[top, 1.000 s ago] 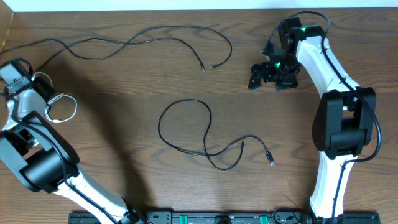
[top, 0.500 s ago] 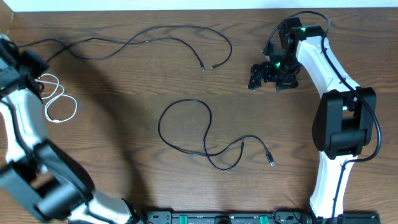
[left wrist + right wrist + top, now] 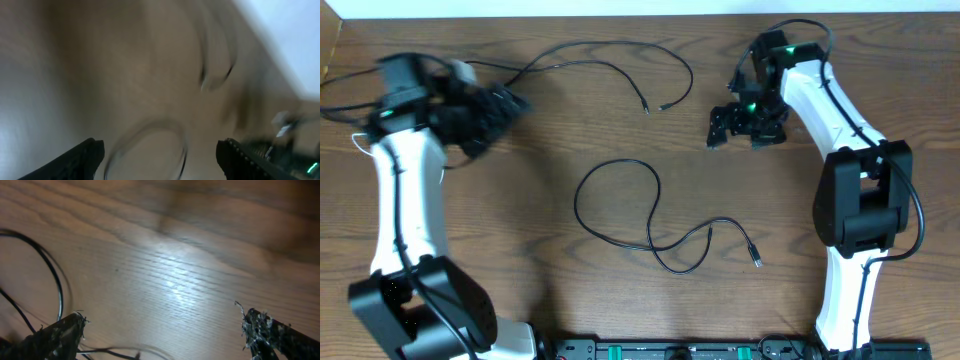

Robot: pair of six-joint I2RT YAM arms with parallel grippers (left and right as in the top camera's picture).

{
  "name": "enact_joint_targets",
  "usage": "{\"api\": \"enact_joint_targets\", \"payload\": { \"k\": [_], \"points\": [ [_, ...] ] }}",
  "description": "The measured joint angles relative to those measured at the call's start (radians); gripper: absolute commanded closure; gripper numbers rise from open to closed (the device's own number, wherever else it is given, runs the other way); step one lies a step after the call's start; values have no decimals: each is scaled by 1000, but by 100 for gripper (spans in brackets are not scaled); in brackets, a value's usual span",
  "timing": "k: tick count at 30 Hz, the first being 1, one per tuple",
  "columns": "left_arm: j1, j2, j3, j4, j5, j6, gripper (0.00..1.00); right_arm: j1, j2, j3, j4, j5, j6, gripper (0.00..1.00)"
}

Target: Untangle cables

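Left claw (image 3: 510, 104) sits in the upper left of the overhead frame, just beside the left run of the upper black cable (image 3: 690, 75). The left wrist view is badly smeared, but both fingers (image 3: 89, 151) show at the bottom corners, wide apart, with nothing gripped between them.

Right claw (image 3: 740, 130) is upper right, over bare desk (image 3: 520, 260), near that cable's two plug ends but apart from them. In the right wrist view its fingers (image 3: 55, 336) are spread wide too, nothing gripped. A black strand (image 3: 59, 287) arcs down the left of that view, close to the left finger.

The upper black cable runs from the left edge along the top, curls round and ends mid-top. The centre black cable (image 3: 577, 203) lies mid-frame: one loop, then an S-bend to the lower right, crossing itself there, both plugs free. The two black cables are well apart.

The white cable (image 3: 360, 141) is probably the pale sliver at the left edge, mostly hidden behind the left arm.
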Motion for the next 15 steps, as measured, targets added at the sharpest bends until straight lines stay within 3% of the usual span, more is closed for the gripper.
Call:
{"api": "enact_joint_targets", "payload": {
  "k": [5, 15],
  "points": [
    [-142, 31, -22, -135, -165, 46, 23, 20, 0, 0, 6, -2, 4, 1],
    [-316, 112, -111, -68, -404, 68, 24, 19, 0, 0, 14, -2, 24, 1]
  ]
}}
